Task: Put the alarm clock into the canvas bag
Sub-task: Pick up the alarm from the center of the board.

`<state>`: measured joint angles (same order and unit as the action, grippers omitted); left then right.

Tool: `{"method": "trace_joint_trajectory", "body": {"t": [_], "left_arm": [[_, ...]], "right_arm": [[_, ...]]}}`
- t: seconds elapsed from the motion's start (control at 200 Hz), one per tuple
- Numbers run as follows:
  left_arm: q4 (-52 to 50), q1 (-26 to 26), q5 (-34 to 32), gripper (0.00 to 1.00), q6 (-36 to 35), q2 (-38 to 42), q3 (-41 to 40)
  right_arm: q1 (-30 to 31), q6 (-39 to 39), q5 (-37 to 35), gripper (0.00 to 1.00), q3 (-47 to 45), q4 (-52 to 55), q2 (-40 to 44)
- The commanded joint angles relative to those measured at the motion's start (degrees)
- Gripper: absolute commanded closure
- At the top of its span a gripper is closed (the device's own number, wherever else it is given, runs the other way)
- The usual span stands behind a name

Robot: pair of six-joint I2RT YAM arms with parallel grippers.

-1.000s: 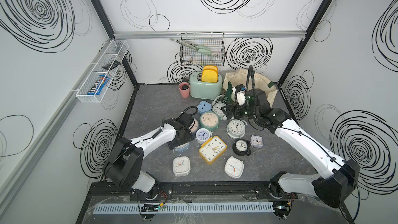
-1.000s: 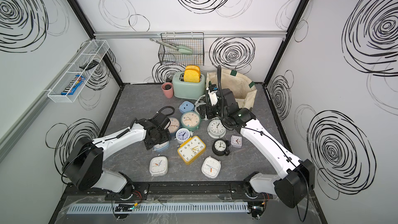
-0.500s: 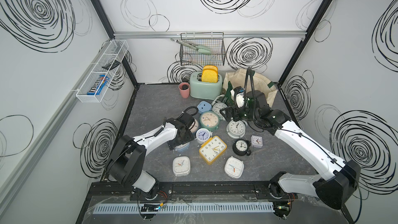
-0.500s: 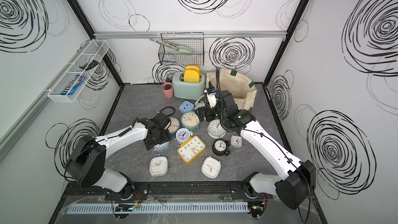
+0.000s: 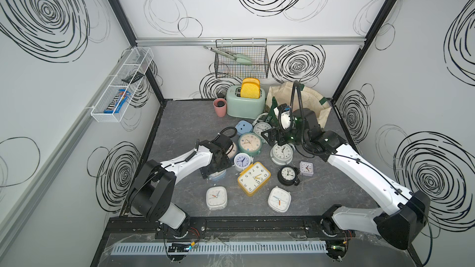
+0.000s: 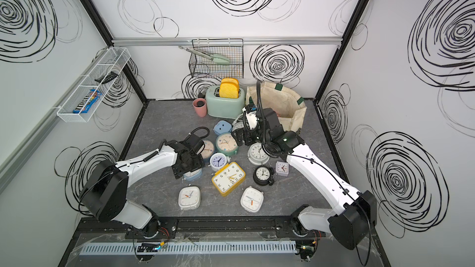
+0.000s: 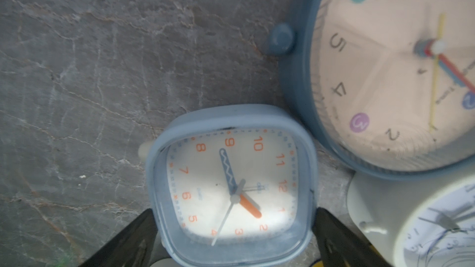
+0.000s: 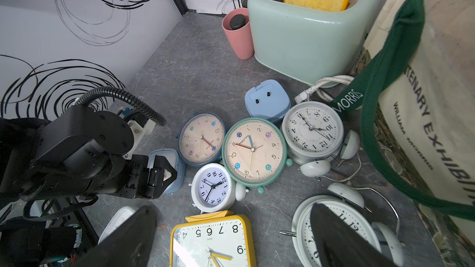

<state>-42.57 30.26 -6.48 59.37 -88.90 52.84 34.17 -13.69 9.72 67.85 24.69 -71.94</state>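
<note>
The left hand was positioned wide astride the blue alarm clock; the right hand was held wide near the canvas bag.

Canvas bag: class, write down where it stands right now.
In a top view the canvas bag stands in the table's far right corner, beside the mint toaster.

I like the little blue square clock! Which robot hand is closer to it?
Left. The left gripper straddles the blue square clock, jaws open; the right gripper is away near the canvas bag.
</note>
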Motion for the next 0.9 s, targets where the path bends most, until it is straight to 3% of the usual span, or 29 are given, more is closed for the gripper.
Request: {"method": "trace_joint_trajectory", "body": {"t": [0.0, 0.896], "left_arm": [[4.9, -0.3, 0.5, 0.04, 0.6, -5.3, -4.9], [6.2, 0.9, -1.1, 0.04, 2.6, -12.4, -3.4]], "right_arm": [[0.3, 0.2, 0.3, 0.03, -0.3, -1.1, 1.0], [0.5, -0.1, 1.7, 0.03, -0.6, -2.3, 0.5]]}}
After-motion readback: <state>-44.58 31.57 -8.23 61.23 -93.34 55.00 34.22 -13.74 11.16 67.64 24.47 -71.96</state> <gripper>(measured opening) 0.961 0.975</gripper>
